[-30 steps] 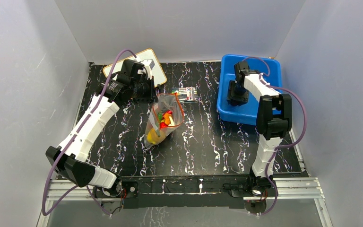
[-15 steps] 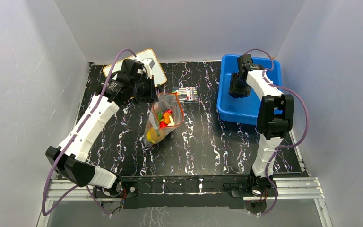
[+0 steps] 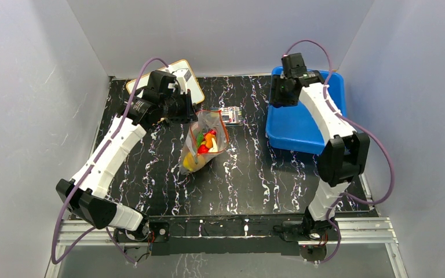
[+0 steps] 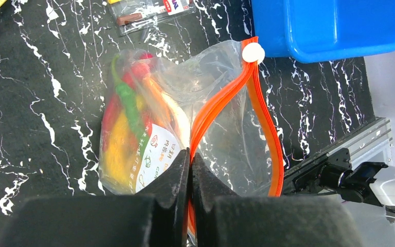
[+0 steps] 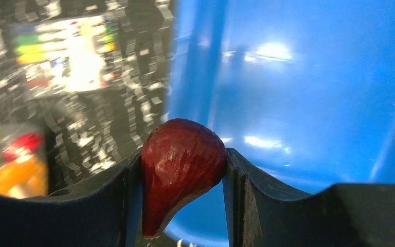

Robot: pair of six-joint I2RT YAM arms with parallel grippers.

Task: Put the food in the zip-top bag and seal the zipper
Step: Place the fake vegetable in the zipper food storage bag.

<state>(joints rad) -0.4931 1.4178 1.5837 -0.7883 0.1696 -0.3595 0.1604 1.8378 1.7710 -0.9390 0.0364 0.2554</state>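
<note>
The zip-top bag [image 3: 204, 142] lies mid-table, its mouth open toward the back, with several toy foods [image 3: 203, 145] inside. My left gripper [image 3: 190, 113] is shut on the bag's orange-red zipper [image 4: 221, 100] at the mouth edge. In the left wrist view the jaws [image 4: 190, 159] pinch the strip; the white slider [image 4: 253, 52] sits at its far end, and the food [image 4: 128, 113] shows through the clear plastic. My right gripper [image 3: 278, 95] hovers over the blue tub's left rim, shut on a dark red fig-shaped toy food [image 5: 182, 164].
The blue tub [image 3: 301, 124] stands at the back right; it also fills the right part of the right wrist view [image 5: 313, 77]. A pack of coloured markers [image 3: 230, 114] lies behind the bag. A white board [image 3: 179, 75] leans at the back left.
My right gripper has risen out of the tub and swung left and back to its left rim, carrying the red piece. The bag has shifted slightly in the left gripper.
</note>
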